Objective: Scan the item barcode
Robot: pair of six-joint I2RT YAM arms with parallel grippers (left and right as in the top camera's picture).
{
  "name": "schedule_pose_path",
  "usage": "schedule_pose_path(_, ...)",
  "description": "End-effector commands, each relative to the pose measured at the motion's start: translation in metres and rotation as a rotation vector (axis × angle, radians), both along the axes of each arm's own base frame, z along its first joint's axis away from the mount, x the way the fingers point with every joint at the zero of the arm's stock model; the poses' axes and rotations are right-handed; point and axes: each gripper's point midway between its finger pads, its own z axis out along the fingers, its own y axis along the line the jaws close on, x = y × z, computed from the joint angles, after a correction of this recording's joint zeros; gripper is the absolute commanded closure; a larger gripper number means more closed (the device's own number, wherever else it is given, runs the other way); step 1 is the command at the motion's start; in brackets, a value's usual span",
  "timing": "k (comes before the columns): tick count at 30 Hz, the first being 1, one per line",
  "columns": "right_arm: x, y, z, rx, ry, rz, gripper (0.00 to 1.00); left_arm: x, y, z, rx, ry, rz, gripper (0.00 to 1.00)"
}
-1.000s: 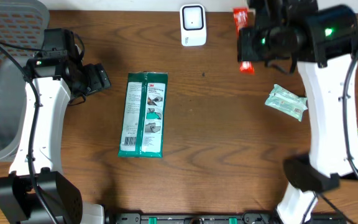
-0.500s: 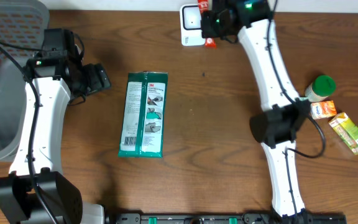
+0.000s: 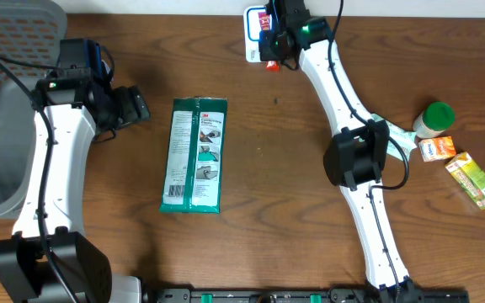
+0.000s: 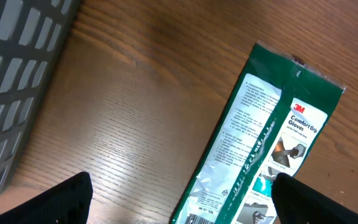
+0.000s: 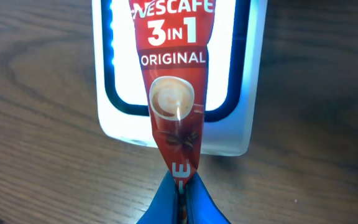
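I'm holding the right gripper (image 5: 180, 194) pressed together partway along the coffee sachet (image 5: 178, 106), pinching it so it's hanging straight over the lit window of the white scanner (image 5: 236, 134) at the far edge of the table (image 3: 293, 168). So I'm reading this as the scanning step itself: the item is being presented, not carried.

The printed front is facing my wrist camera, reading "NESCAFE 3 IN 1 ORIGINAL" above a cup picture. I'm not seeing any barcode from here, so it's probably on the back, facing the window, though I can't confirm that.

Next I'm expecting to need a steady hold, or a small tilt or slide across the glass, until the code registers. The sachet is narrow and limp, so I'm judging a twist could turn the code away.

The left gripper (image 3: 135, 107) is spread wide and holding nothing, hovering just beside the green pack (image 4: 272, 155) lying flat mid-table. The pack's label is reading "3M Comfort Grip Glove"; its finer print is too small for me.
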Motion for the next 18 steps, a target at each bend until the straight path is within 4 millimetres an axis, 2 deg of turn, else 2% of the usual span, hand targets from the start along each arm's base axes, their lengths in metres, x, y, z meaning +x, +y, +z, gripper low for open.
schedule_pose_path(1,0.003,0.002,0.010,0.008,-0.025,-0.020,0.99,-0.001,0.002,-0.001,0.003,0.007,-0.001,0.08)
schedule_pose_path(3,0.001,0.000,0.012,0.022,-0.010,-0.013,0.99,-0.001,0.002,-0.001,0.003,0.007,-0.001,0.07)
schedule_pose_path(5,-0.006,-0.001,0.025,0.049,0.008,0.005,0.99,-0.001,0.002,-0.001,0.003,0.007,-0.001,0.08)
schedule_pose_path(8,-0.032,-0.006,0.064,0.081,0.047,0.075,0.99,-0.001,0.002,-0.001,0.003,0.007,-0.001,0.08)
schedule_pose_path(10,-0.063,-0.023,0.100,0.031,0.075,0.117,0.99,-0.001,0.002,-0.001,0.003,0.007,-0.001,0.08)
schedule_pose_path(13,-0.107,-0.050,0.136,-0.037,0.137,0.134,0.99,-0.001,0.002,-0.001,0.003,0.007,-0.001,0.07)
schedule_pose_path(14,-0.135,-0.075,0.150,-0.106,0.194,0.094,0.99,-0.001,0.002,-0.001,0.003,0.007,-0.001,0.08)
schedule_pose_path(15,-0.150,-0.092,0.156,-0.152,0.230,0.067,0.99,-0.001,0.002,-0.001,0.003,0.007,-0.001,0.08)
schedule_pose_path(18,-0.160,-0.113,0.164,-0.176,0.246,0.003,0.99,-0.001,0.002,-0.001,0.003,0.007,-0.001,0.08)
